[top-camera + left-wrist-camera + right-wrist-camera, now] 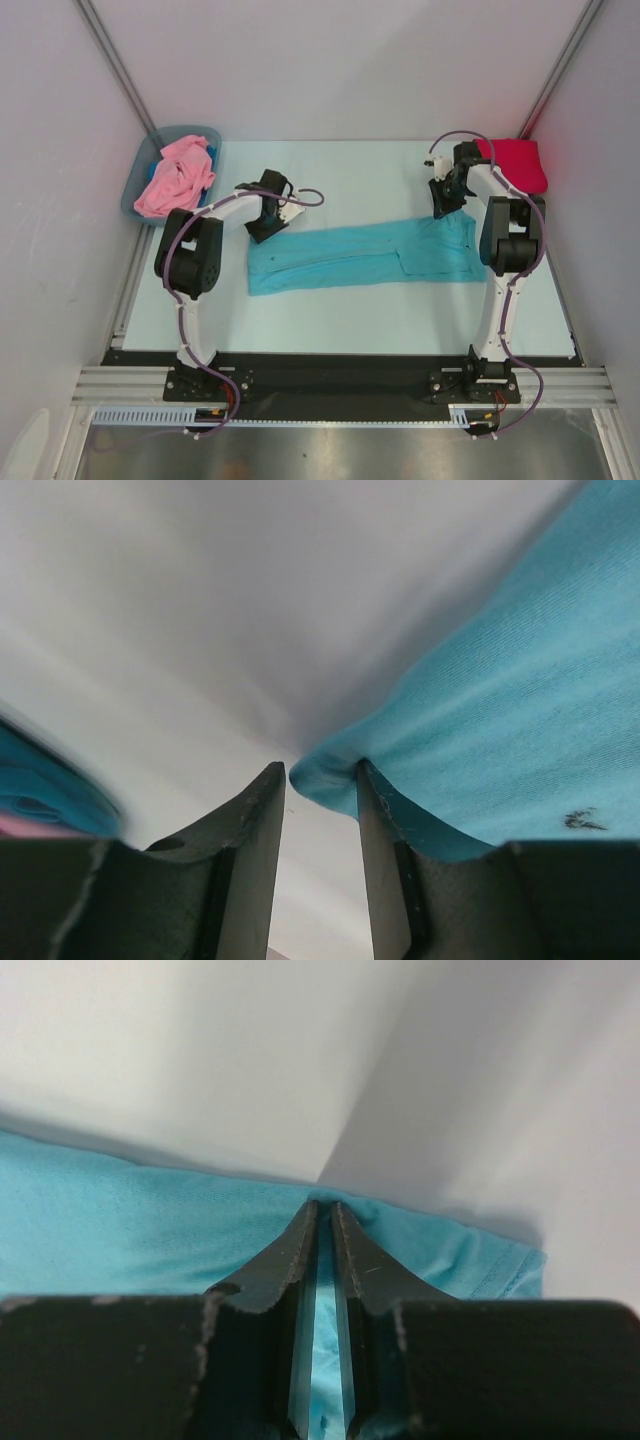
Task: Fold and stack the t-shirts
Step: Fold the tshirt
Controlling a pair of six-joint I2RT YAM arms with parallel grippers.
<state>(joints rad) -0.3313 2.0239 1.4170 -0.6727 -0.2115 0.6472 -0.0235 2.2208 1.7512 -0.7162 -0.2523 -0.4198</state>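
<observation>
A teal t-shirt (360, 258) lies folded into a long band across the middle of the table. My left gripper (268, 228) is at its back left corner. In the left wrist view the left gripper (322, 770) is open, and a corner of the teal cloth (500, 710) pokes in between the fingertips (378, 810). My right gripper (447, 205) is at the back right corner. The right wrist view has it (324, 1205) shut on a pinch of the teal cloth (120, 1230). A pink t-shirt (175, 175) fills the bin. A red t-shirt (515, 165) lies at the back right.
The grey-blue plastic bin (131, 190) stands at the back left, close to the left arm. White walls close in the table on three sides. The arm bases sit on a black strip at the near edge.
</observation>
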